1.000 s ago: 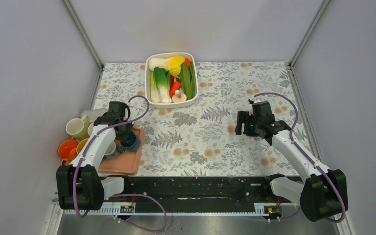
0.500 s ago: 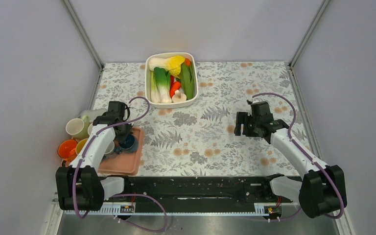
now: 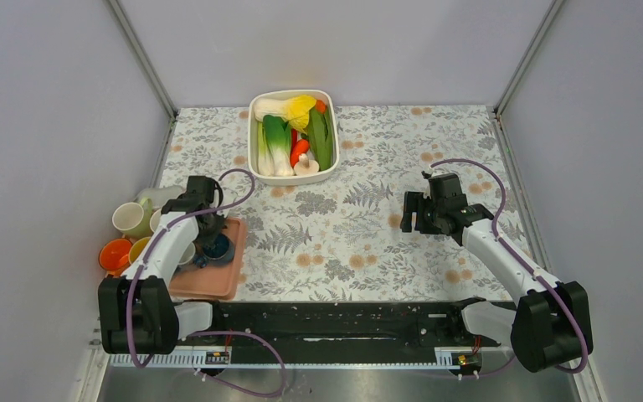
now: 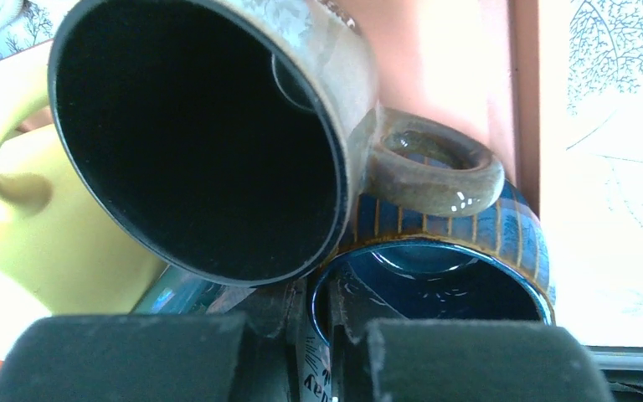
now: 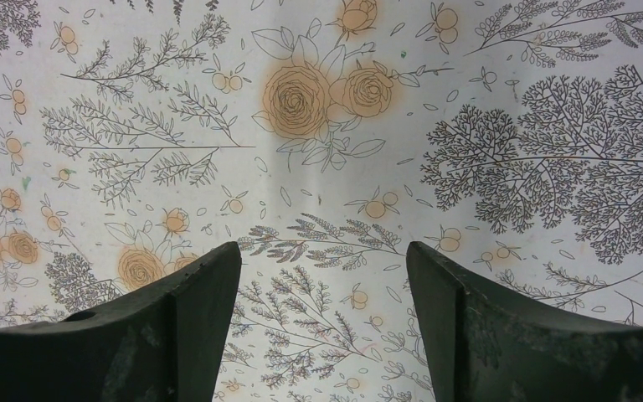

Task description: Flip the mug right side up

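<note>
Blue mug [image 4: 502, 239]: on pink tray [image 3: 218, 285] at table's [image 3: 360, 243] near left. Its rim wall is clenched in my left gripper [image 4: 318, 335]. Upright or tilted: cannot tell.
Floral table; grey walls on three sides.
White dish [image 3: 254, 126] of vegetables at far centre.
Left wrist view only: brown mug [image 4: 335, 75] on its side, dark mouth toward camera, handle against blue mug. Yellow mug [image 4: 42, 234] beside it.
Top view only: cream mug [image 3: 131, 218] and orange mug [image 3: 115, 254] left of tray.
Left arm bent over tray.
Right arm reaches over table's right side; right gripper [image 5: 322, 276] released, jaws spread wide above pattern.
</note>
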You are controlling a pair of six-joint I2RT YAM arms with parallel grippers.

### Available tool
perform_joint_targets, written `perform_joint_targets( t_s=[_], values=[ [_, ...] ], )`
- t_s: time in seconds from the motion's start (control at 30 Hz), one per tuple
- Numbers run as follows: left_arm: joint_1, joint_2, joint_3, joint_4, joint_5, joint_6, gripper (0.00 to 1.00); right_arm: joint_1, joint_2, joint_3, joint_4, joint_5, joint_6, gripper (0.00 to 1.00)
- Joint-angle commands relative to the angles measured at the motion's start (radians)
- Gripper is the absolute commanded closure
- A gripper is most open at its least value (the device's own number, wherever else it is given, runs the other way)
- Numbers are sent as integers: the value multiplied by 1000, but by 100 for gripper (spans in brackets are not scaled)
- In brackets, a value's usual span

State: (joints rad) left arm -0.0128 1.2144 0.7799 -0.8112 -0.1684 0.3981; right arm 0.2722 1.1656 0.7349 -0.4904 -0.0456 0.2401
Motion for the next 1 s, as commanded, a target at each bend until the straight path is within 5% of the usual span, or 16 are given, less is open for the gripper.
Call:
perform_joint_targets(
  t_s=[0.0,0.2,0.67,0.97],
  values=[
    [5,-39,-16,27,107,-19,100,-1,1,26,26,-3,-9,19],
    [7,-53,-12,34,121,1,73,0,-16,20,26,-2,-9,19],
    [6,-127,61,4,125,39,46,0,-25,18,26,-6,-13,19],
    [6,-206,272,-69,255,-38,26,0,-148,-17,127,109,-58,17]
  ],
)
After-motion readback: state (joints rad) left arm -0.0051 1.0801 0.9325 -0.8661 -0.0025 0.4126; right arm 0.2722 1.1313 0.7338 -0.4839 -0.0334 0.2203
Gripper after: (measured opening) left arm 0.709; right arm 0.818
